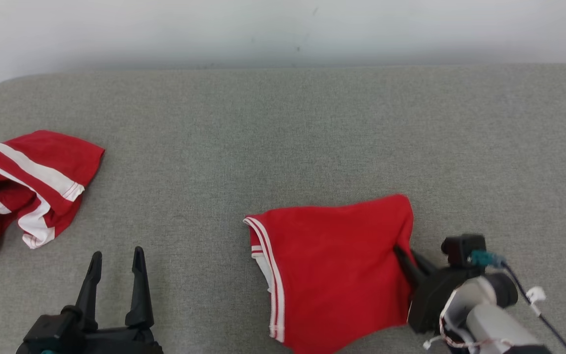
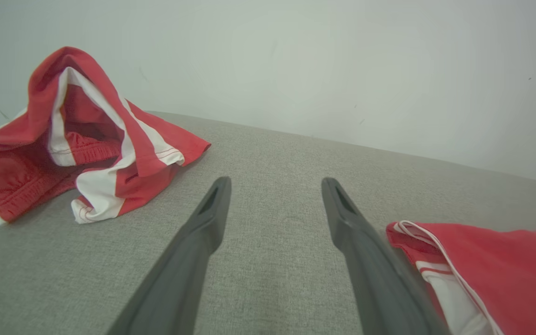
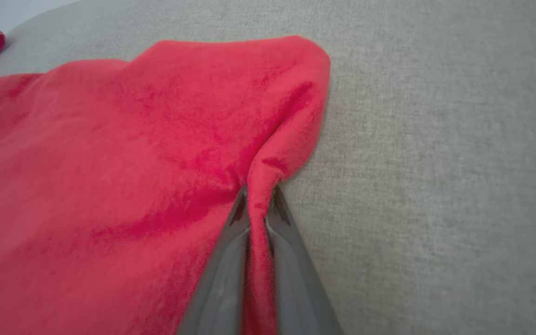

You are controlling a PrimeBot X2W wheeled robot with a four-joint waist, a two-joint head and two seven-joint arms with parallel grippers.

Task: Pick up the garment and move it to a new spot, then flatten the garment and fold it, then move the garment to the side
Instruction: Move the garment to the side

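Right gripper (image 3: 258,193) at near right, fingers pressed together, pinching a raised fold at the right edge of the garment (image 1: 332,275); in the right wrist view red cloth runs down between both fingers. Left gripper (image 1: 117,258) at near left, fingers spread, nothing between them, over bare table (image 1: 283,123). Garment lies near centre-right on the table, mostly flat, spreading from the right gripper toward the robot's left; its near part runs off the bottom of the head view. Striped hem (image 1: 269,280) is the side opposite the pinch, facing the left gripper but well apart from it, bare grey between. Long axis hard to call with the near end cut off; looks roughly near-to-far. Right arm is the nearer one and has the cloth, so the lift looks like a right-arm job, with the cloth likely to hang from that one edge and trail leftward. Farther left, a red-and-white heap (image 1: 22,182), crumpled, well apart from both grippers. Beyond that, open table to the far edge, then wall (image 1: 283,24).
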